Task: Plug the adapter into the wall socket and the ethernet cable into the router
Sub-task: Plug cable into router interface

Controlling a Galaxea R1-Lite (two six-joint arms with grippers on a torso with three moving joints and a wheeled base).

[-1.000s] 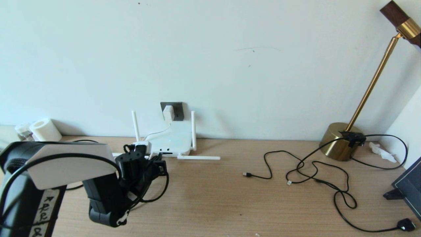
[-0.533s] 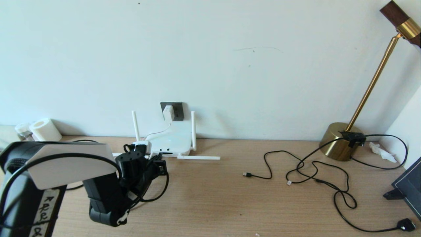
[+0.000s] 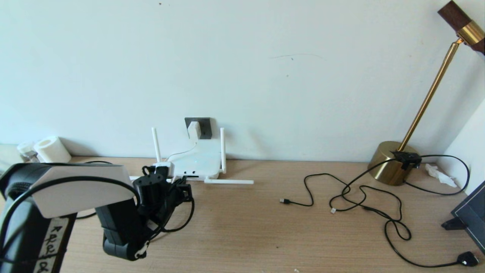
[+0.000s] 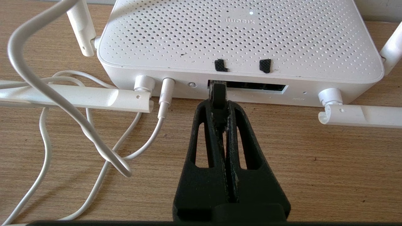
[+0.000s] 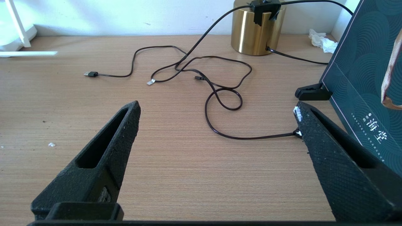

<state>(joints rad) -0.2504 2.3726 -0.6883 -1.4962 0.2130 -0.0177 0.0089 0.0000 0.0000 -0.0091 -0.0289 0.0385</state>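
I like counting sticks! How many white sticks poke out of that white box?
4. Two slim white antennas stand upright, left and right; two lie flat on the wooden desk, left and right.

A home desk: wooden top point(image 3: 265, 227), brass lamp point(image 3: 394, 167), router point(image 3: 197, 163).

My left tool point(image 4: 220, 103) hides most of the ethernet cable point(image 4: 218, 94) plug it pinches; only the black tip at the router point(image 4: 241, 40) port shows, and whether it sits fully home I cannot tell. In the head view my own arm covers that tool. The lamp point(image 3: 432, 94) head is cut off by the edge.
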